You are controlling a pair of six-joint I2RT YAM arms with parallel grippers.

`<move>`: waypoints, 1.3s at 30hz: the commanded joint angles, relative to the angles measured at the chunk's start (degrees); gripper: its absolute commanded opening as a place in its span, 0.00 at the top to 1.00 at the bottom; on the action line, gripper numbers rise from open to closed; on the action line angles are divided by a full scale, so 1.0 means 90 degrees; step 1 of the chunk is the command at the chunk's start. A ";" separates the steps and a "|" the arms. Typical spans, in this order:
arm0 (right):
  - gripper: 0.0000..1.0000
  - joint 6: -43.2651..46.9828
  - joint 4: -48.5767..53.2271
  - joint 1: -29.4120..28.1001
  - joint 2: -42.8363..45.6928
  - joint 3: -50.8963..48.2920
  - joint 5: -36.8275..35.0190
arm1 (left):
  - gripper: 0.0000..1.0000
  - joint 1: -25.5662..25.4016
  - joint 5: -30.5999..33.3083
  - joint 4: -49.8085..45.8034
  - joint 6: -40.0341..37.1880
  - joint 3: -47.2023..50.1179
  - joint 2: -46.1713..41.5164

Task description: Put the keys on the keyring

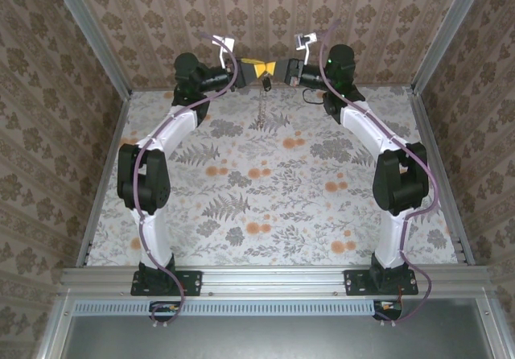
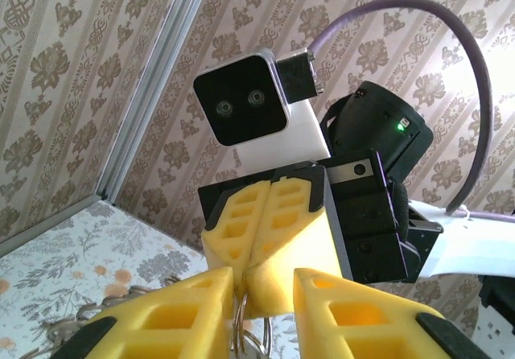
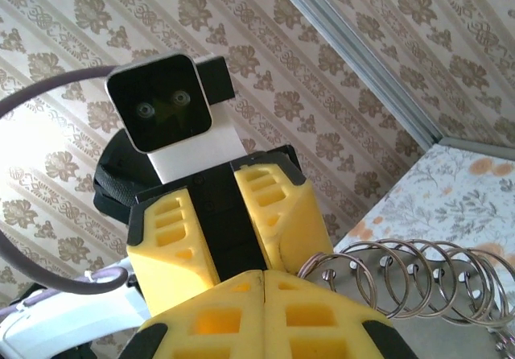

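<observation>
The keyring [image 3: 378, 272] is in the air at the 12 o'clock edge of the table [image 1: 265, 182]. It hangs toward 6 o'clock from the place where the two grippers meet. We judge it light, springy and slippery — thin silver wire wound in several coils, which will twist or slide if only one coil is held. We would take it on the coil bundle near one end, flat between the pads, so that the other end is free to be spread.

The right gripper [image 2: 253, 286] is clenched, its fingers pressed together, and it seems to pinch the wire at its tip. The left gripper [image 3: 241, 266] has its jaws apart, released, standing around the right one's tip.

The right wrist view shows the coils one by one, at 4 o'clock of the left gripper, while in the top view the ring is a thin hanging line. The left wrist view shows the wire between the left fingers [image 2: 173, 315] — the contact itself is hidden.
</observation>
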State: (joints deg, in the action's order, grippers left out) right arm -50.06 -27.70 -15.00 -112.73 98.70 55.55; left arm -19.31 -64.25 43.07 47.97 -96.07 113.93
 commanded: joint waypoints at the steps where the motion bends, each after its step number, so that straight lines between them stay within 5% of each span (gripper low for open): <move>1: 1.00 0.0319 0.0169 0.0003 -0.0014 0.0366 0.0221 | 0.70 0.0036 -0.0199 -0.0386 -0.0453 -0.0093 -0.0334; 21: 1.00 0.1246 0.1446 0.0386 -0.0308 0.1102 0.0992 | 0.57 0.0471 -0.1022 -0.3285 -0.2166 -0.1414 -0.0205; 30: 1.00 0.3910 0.4690 0.0458 -0.0632 0.2448 0.1925 | 0.54 0.0456 -0.2012 -0.6232 -0.3954 -0.2911 0.0329; 39: 1.00 0.4290 0.5155 0.0503 -0.0724 0.2833 0.2415 | 0.57 0.0354 -0.2642 -0.6650 -0.3992 -0.3572 0.0769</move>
State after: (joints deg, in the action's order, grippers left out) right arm -14.96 15.16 -10.72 -118.26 122.02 74.24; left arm -15.40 -83.99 -13.45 14.24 -126.08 119.31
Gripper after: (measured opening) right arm 0.065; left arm 0.437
